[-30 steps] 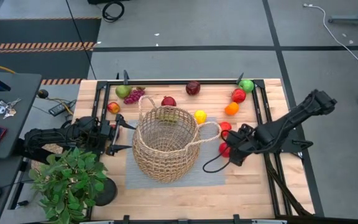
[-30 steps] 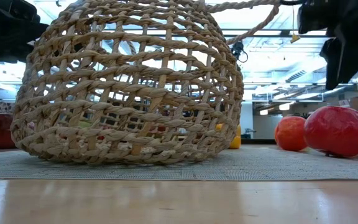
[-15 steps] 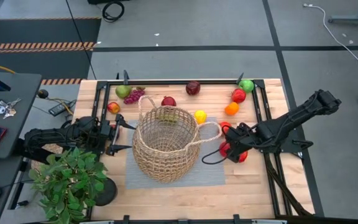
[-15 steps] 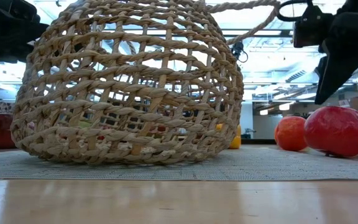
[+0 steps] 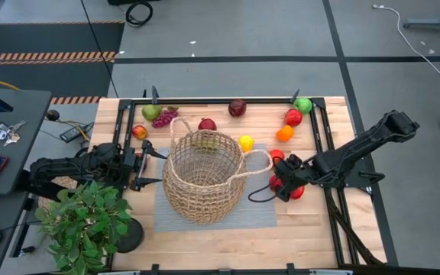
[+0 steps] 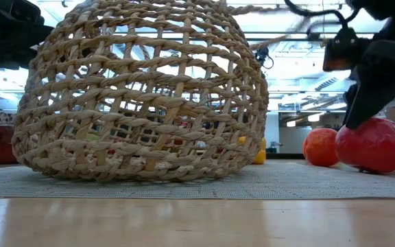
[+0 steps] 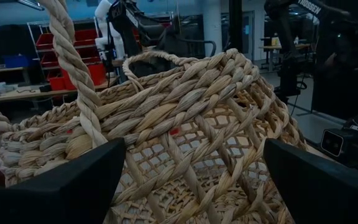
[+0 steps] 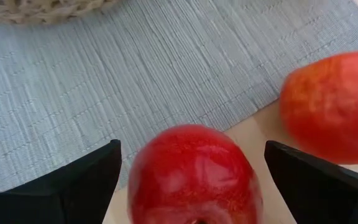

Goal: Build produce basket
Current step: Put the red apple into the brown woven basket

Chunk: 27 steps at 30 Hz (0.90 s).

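On the wooden table (image 5: 205,237) a grey mat (image 5: 262,214) carries the basket (image 5: 203,177), with produce in an arc from 10 to 3 o'clock. The right wrist view shows the right gripper (image 8: 188,186) spread wide around a red fruit (image 8: 191,174), probably not yet touching it. The left gripper (image 5: 150,162) waits at the basket's 9 o'clock, jaws apart, beside a potted plant (image 5: 86,221).

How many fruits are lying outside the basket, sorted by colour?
Red: 7, one orange-tinged
Green: 3
Orange: 1
Yellow: 1
Maroon: 1
Purple grapes: 1
Total: 14
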{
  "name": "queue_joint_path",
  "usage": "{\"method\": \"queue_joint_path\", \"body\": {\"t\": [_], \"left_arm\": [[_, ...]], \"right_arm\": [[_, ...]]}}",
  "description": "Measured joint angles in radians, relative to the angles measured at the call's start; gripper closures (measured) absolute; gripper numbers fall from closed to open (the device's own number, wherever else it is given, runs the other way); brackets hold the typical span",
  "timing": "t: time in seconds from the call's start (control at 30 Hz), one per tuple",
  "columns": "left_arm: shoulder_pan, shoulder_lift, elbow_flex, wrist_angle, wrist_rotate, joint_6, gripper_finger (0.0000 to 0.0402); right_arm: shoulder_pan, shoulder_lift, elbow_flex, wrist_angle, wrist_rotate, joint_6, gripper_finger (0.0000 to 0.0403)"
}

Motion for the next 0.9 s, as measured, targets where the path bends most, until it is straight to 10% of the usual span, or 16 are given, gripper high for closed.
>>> {"method": "queue_joint_path", "body": {"t": [0.9], "left_arm": [[0.000, 0.000, 0.000, 0.000, 0.000, 0.000, 0.0012]], "right_arm": [[-0.052, -0.027, 0.009, 0.047, -0.171, -0.026, 0.0048]]}}
